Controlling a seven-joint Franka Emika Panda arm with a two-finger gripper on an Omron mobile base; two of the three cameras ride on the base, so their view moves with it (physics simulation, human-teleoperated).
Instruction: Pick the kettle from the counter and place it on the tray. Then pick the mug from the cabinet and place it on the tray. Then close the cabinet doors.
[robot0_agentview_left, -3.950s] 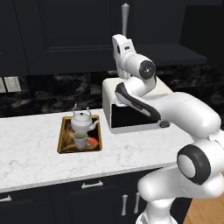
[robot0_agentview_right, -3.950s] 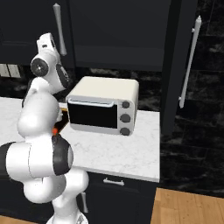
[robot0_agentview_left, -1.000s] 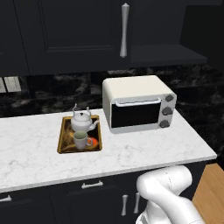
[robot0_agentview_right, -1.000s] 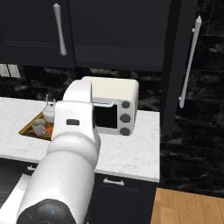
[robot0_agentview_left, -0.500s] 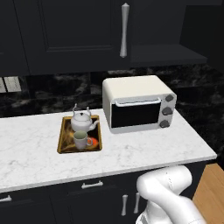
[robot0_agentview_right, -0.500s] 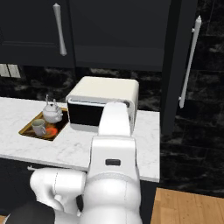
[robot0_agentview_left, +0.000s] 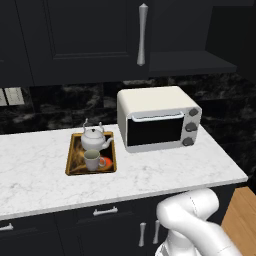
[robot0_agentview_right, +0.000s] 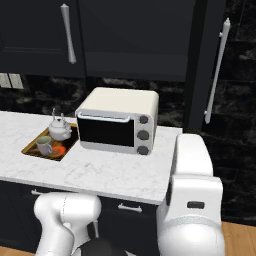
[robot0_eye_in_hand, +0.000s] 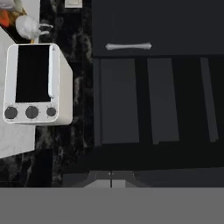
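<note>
Facing the cabinet (robot0_eye_in_hand: 153, 100) with its view rolled sideways, the gripper (robot0_eye_in_hand: 111, 175) was closed on nothing, presumably because only a door needed pushing. Both carried items were already set down: the kettle (robot0_agentview_left: 95, 139) stood at the tray's (robot0_agentview_left: 73, 155) back end and the mug (robot0_agentview_left: 92, 160) just in front of it, near the orange spot. That tray lay on the counter (robot0_agentview_left: 165, 172) toward its left part, beside the toaster oven (robot0_agentview_left: 159, 119). One of the cabinet doors (robot0_agentview_right: 214, 70) stood swung out at the right, so closing seemed unfinished
</note>
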